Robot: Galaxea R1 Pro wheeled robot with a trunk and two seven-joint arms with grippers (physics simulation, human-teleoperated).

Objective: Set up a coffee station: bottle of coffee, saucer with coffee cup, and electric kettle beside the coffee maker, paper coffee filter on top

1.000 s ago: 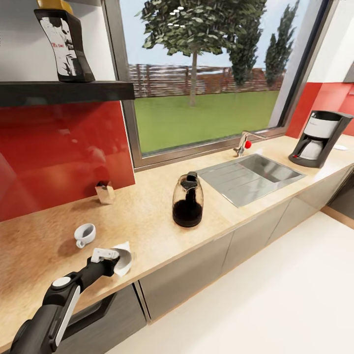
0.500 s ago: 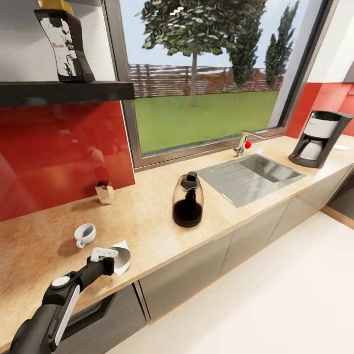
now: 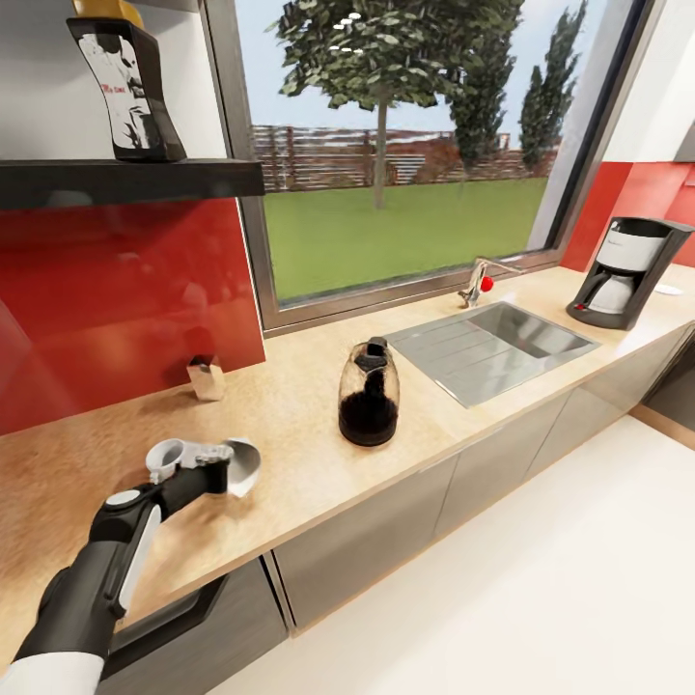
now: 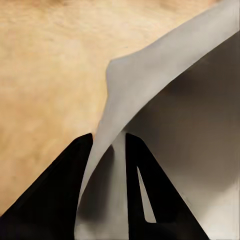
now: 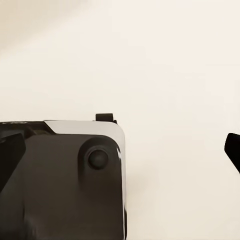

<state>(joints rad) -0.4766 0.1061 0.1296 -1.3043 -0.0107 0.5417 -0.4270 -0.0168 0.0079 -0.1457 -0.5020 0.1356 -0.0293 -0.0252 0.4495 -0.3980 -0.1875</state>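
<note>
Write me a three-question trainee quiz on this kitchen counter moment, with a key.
1. True or false: the left tool is shut on the paper filter.
2. Which stands nearer the sink: A the kettle, B the cup?
3. Fill in: the coffee maker stands on the ____.

Key: 1 true; 2 A; 3 countertop.

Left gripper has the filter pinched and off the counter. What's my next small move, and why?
Probably carry it right, toward the coffee maker. The left gripper pinches the paper coffee filter by its edge, beside the coffee cup; the machine stands far along the kitchen countertop, past the electric kettle.
</note>
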